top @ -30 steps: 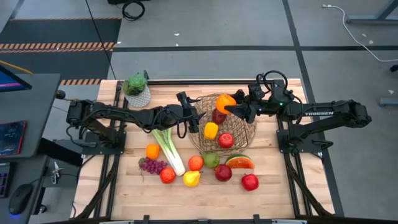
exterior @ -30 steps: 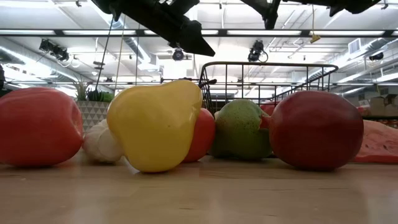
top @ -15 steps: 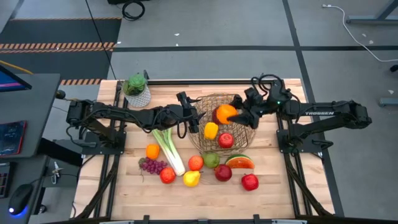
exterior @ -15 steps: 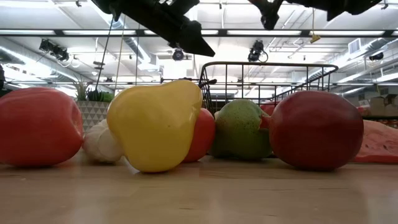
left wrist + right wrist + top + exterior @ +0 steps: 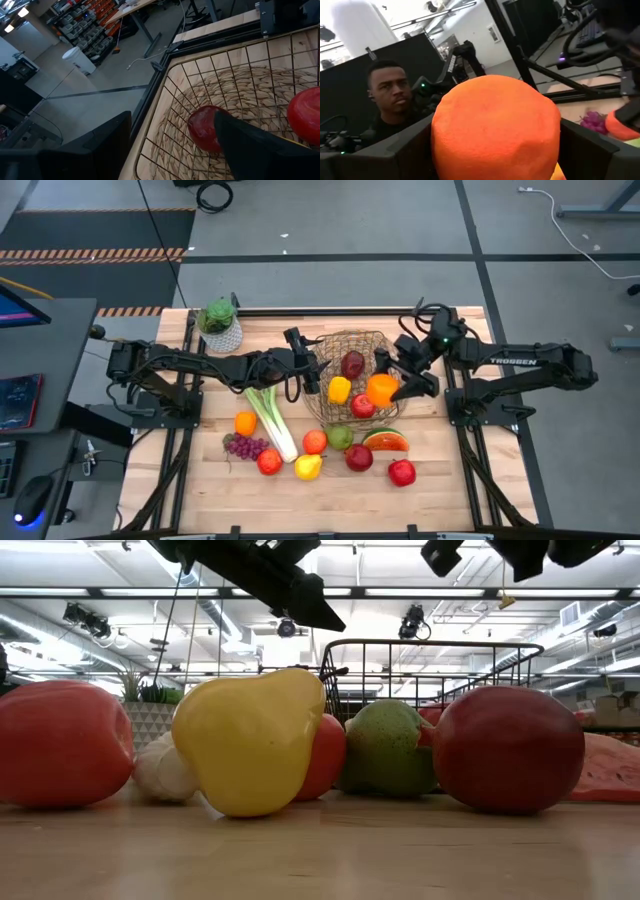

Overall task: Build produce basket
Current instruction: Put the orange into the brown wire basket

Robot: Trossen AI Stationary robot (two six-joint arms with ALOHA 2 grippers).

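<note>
A: We note the right gripper (image 5: 392, 386) over the right part of the basket (image 5: 398, 402); its fingers stand wide and clasp an orange (image 5: 381, 390), which fills the right wrist view between the two dark fingers (image 5: 405, 150); the orange (image 5: 495, 130) sits above the basket's right side, just beside a red apple (image 5: 363, 405) lying in it.

B: We agree; the left gripper (image 5: 313, 368) sits at the basket's left rim, fingers parted and nothing in them; in its wrist view we see a dark red apple (image 5: 206, 127) on the woven floor of the basket (image 5: 240, 85), partly behind one dark finger (image 5: 260, 145).

A: Inside the basket we also count a yellow pepper (image 5: 339, 389) at the left, and that dark red apple (image 5: 352, 364) toward the far side.

B: On the table (image 5: 440, 500), near of the basket: a green pear (image 5: 340, 437), a watermelon slice (image 5: 385, 441), two red apples (image 5: 359, 457) (image 5: 402, 472), a yellow pear (image 5: 308, 467); to the left, a leek (image 5: 268, 418), purple grapes (image 5: 245, 446), another orange (image 5: 245, 423).

A: A potted plant (image 5: 219, 325) stands at the far left corner; a person (image 5: 390, 100) shows in the right wrist view beyond the table.
</note>
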